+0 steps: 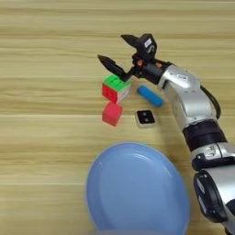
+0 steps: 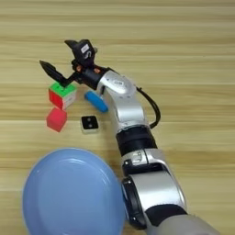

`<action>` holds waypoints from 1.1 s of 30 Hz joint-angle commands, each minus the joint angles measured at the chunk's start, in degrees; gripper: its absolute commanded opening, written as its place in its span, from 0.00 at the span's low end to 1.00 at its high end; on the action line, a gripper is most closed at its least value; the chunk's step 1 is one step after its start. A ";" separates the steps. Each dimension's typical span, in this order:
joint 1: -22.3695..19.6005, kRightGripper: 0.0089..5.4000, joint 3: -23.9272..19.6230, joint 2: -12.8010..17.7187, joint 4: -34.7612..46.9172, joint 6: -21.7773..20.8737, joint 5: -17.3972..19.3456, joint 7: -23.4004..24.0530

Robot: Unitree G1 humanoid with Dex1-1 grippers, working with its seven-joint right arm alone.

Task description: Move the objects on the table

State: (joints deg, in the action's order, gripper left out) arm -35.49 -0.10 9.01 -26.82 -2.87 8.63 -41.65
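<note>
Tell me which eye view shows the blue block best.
The left eye view: the blue block lies almost wholly clear beside the puzzle cube. In the right eye view the forearm overlaps the block's upper right end, so less of it shows.

red cube (image 1: 112, 114), blue block (image 1: 150, 96) (plate (image 1: 137, 193) paler)

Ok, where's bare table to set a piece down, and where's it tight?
Bare wood lies left of the puzzle cube and red cube, and across the far planks beyond the open right gripper. Tight: both cubes, blue block and black-and-white piece cluster just beyond the blue plate.
</note>
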 commanded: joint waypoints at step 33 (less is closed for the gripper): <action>29.58 0.99 9.92 30.63 45.25 10.29 8.46 -36.37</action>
State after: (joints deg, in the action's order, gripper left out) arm -3.92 9.81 37.26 17.03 10.19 18.81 -78.89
